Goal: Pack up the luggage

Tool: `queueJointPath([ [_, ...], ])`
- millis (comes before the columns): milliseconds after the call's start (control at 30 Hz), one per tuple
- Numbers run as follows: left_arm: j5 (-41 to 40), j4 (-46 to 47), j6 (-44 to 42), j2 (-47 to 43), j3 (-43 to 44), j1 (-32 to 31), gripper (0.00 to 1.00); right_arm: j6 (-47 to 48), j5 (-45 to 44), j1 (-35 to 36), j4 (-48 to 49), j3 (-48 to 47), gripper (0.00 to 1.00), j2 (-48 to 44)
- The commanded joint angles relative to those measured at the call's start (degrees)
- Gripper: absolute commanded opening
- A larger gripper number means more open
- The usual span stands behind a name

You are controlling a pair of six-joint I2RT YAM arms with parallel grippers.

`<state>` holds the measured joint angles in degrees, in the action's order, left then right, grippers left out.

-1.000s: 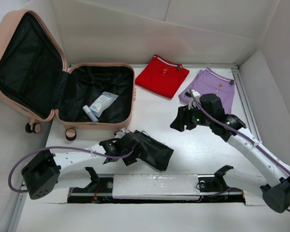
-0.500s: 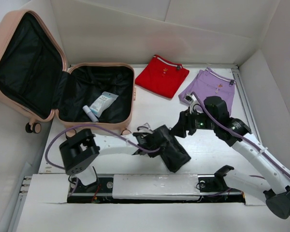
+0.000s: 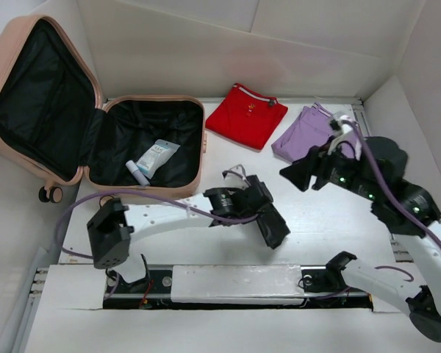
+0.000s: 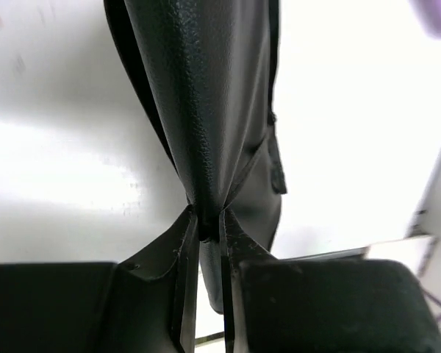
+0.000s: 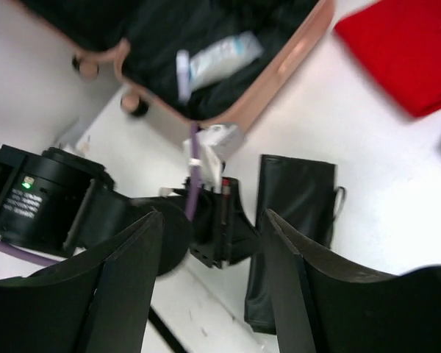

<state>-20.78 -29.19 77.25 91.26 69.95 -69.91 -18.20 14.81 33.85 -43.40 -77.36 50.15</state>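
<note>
1. Fingers, left gripper point(image 4: 209, 220): clamped together on the edge of the black pouch point(image 4: 206, 88). The pouch's far end is cut off in the wrist view. From above, gripper and pouch are both black and hard to tell apart, and whether the pouch touches the table point(image 3: 316, 228) cannot be told.
2. Fingers, right gripper point(image 5: 209, 217): apart, nothing between them, raised right of centre.
3. Luggage point(image 3: 201, 158): far left, open, lid point(image 3: 37, 95) upright with its left edge out of frame. Inside the base lie a packet point(image 3: 156, 156) and a tube point(image 3: 137, 171), print unreadable.
4. Red garment point(image 3: 246, 115): folded, far centre, just right of the luggage.
5. Purple garment point(image 3: 309, 132): far right, partly hidden by the right arm point(image 3: 397, 198).
</note>
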Motion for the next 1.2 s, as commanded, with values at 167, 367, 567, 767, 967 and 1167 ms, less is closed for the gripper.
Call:
queueJointPath([
  [167,-6.74,2.11,-16.57,-12.51,7.39,10.66,0.00,-1.67,-14.10,0.26,-3.89,-10.53,0.61,-1.81],
  [367,-1.75,4.57,-30.91,-15.15,16.26,30.85,0.00,-2.72,-11.82,-0.27,-3.36,-9.04,0.63,-1.81],
  [567,11.00,11.00,-35.26,-17.52,9.36,57.93,0.06,-2.72,-10.41,-0.27,-2.75,-3.24,0.63,-1.81],
  [767,16.82,11.43,-31.73,-20.15,-3.42,65.60,0.78,-3.25,-12.17,-0.80,-2.75,2.03,0.64,-1.81],
  [967,19.10,16.07,-27.51,-26.22,-7.55,63.51,0.87,-3.25,-13.22,-2.38,-3.88,5.20,0.64,-1.81],
  [1167,14.13,15.32,-25.75,-14.65,4.96,42.17,0.87,-3.25,-17.18,-5.36,-4.42,5.82,0.64,-2.33],
])
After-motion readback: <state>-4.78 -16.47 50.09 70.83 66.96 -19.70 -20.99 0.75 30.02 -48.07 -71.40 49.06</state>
